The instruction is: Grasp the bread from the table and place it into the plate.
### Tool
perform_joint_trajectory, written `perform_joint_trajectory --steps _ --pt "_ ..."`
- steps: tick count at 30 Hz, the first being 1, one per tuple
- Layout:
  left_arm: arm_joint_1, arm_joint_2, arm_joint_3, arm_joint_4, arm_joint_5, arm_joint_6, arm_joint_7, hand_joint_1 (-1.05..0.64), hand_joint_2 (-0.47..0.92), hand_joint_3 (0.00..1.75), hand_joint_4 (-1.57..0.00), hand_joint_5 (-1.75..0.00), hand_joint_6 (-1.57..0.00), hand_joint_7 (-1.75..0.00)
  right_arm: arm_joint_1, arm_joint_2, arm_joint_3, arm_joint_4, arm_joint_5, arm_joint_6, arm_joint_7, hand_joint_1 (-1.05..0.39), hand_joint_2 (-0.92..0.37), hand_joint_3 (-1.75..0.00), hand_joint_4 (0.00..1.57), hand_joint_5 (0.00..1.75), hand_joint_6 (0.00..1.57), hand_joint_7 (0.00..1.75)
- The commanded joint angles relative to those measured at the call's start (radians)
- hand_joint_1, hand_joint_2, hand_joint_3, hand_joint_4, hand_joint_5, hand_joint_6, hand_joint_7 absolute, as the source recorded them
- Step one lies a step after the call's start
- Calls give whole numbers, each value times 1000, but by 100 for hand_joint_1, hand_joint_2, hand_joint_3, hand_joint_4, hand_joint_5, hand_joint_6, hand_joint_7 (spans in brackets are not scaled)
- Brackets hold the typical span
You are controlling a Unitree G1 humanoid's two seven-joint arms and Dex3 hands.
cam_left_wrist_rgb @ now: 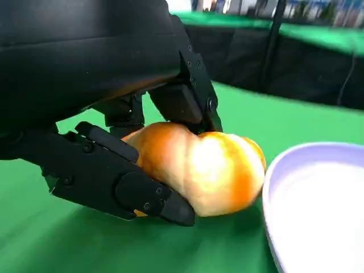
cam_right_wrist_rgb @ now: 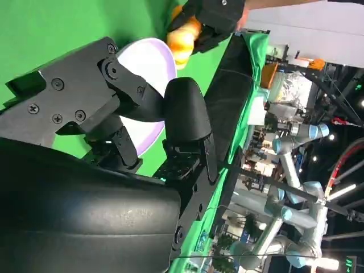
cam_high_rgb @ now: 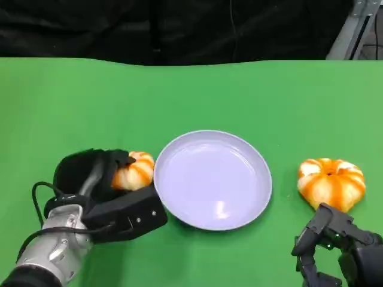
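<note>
While the left robot hand [cam_high_rgb: 111, 179] at lower left closes its fingers [cam_left_wrist_rgb: 122, 182] around the glossy, ridged orange bread [cam_left_wrist_rgb: 207, 168], bread sits just left of the plate [cam_high_rgb: 257, 179] | plate: round, smooth, pale lilac | right robot hand [cam_high_rgb: 335, 248], lower right: fingers apart, holding nothing | table [cam_high_rgb: 191, 95]: green cloth

Even, bright light falls from above. A white glare spot sits low on the plate [cam_high_rgb: 222, 209]. Soft shadows hug the bread [cam_left_wrist_rgb: 205, 168], whose close-up is blurred at the picture's edges.
</note>
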Motion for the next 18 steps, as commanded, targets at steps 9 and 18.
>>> perform_joint_trajectory --steps 9,18 --pt "-47 29 51 -25 -13 -68 107 -11 62 86 -79 -175 -74 -155 -3 -9 -7 8 18 -7 0 -12 -57 -112 81 175 71 158" --pt "-21 18 31 -210 8 -58 53 -9 56 96 -76 -175 -79 -145 2 -12 -6 1 24 -1 6 -13 -56 -114 80 175 71 158"
